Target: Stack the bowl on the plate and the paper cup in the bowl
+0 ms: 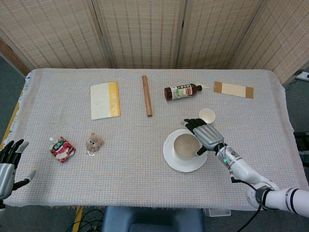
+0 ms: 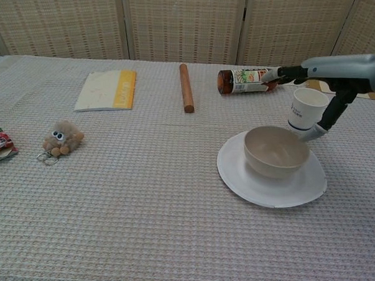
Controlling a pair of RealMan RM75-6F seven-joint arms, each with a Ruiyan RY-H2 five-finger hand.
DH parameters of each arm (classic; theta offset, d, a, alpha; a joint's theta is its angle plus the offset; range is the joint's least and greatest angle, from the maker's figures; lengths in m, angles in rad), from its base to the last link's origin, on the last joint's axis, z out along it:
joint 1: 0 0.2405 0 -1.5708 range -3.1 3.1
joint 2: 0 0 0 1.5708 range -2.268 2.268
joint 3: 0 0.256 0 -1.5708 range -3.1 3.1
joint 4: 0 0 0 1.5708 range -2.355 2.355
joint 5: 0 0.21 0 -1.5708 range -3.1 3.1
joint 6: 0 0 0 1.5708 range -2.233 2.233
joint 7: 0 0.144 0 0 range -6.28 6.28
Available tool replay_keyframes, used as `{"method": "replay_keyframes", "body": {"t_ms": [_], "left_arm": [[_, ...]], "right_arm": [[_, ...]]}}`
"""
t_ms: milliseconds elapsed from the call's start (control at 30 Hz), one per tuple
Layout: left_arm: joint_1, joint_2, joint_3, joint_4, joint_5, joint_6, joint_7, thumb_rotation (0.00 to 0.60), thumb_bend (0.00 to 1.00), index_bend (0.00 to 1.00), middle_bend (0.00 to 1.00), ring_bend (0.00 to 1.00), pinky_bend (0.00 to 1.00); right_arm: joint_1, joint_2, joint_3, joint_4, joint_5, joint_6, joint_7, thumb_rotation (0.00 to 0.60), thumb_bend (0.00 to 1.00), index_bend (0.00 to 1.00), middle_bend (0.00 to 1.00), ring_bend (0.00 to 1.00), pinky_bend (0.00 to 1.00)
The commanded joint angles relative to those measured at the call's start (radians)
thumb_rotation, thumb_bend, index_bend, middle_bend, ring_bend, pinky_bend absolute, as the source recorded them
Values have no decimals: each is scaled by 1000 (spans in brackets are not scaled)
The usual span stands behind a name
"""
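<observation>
Bowl (image 2: pixel 276 150) sits on plate (image 2: pixel 236 170) — first step looks done; right hand (image 1: pixel 208 137), fingers spread and empty, next must grasp the cup (image 2: pixel 306 108).

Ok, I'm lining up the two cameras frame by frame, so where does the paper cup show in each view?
Head view: the paper cup stands upright right of centre, just beyond the right hand.
Chest view: the paper cup stands at the right, behind the bowl, under the hand's fingers.
Shared landmark: the brown bottle lying on its side, just beyond the cup and to its left in both.
</observation>
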Motion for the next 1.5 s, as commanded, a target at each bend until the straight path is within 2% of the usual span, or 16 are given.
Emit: {"method": "replay_keyframes", "body": {"t_ms": [33, 233, 367, 633, 833, 1033, 1333, 1500], "left_arm": [[-2, -3, 0, 0, -3, -6, 9, 600, 281, 125, 106, 41, 199], [-11, -13, 3, 0, -6, -26, 34, 600, 281, 125, 106, 41, 199], [-8, -13, 3, 0, -5, -19, 37, 600, 281, 125, 106, 41, 199], [-7, -13, 5, -1, -3, -16, 40, 600, 281, 125, 106, 41, 199], [-6, -11, 3, 0, -8, -17, 36, 600, 281, 125, 106, 41, 199], [-7, -12, 5, -1, -6, -18, 40, 600, 281, 125, 106, 41, 199], [-9, -15, 5, 2, -7, -23, 46, 600, 281, 125, 106, 41, 199], [-7, -21, 0, 8, -17, -18, 60, 600, 281, 125, 106, 41, 199]], "right_arm": [[-13, 31, 23, 15, 8, 0, 46, 600, 69, 0, 0, 0, 0], [44, 44, 61, 106, 88, -84, 55, 600, 69, 0, 0, 0, 0], [104, 37, 57, 171, 184, -148, -2, 600, 69, 0, 0, 0, 0], [216, 0, -12, 266, 396, -219, -123, 600, 69, 0, 0, 0, 0], [269, -24, -79, 309, 507, -242, -173, 600, 69, 0, 0, 0, 0], [295, -56, -122, 361, 568, -252, -187, 600, 70, 0, 0, 0, 0], [310, -111, -146, 450, 598, -275, -174, 600, 77, 4, 0, 0, 0], [308, -145, -142, 496, 591, -273, -160, 600, 94, 96, 0, 0, 0]]}}
